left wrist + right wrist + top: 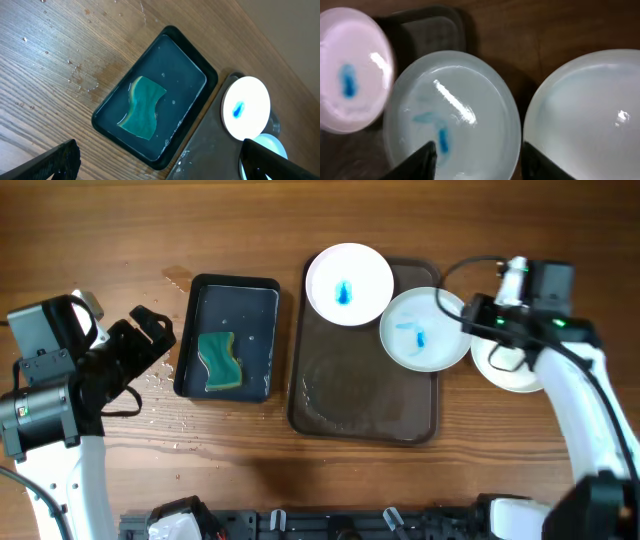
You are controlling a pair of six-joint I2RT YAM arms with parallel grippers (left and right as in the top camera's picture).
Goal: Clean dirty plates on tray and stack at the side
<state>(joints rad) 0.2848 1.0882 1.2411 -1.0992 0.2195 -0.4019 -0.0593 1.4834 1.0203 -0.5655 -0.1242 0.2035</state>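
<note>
Table (450,220): mid-brown wood with a lengthwise grain and pale wet speckling to the left of the tray.
Tray (360,410): dark brown, unpatterned, with a dull wet sheen.
Far plate (348,285), on the tray's far-left corner: white, with one bright blue smear at its centre.
Right plate (424,330), over the tray's right rim: white, with faint light-blue streaks and one darker blue dash.
Outer plate (510,370), off the tray's right side: plain white, unmarked.
Black tray (190,370), left of the tray: glossy black.
Sponge (220,362) inside it: green, with a yellowish edge.
Left gripper (152,330) and right gripper (462,315): black.
</note>
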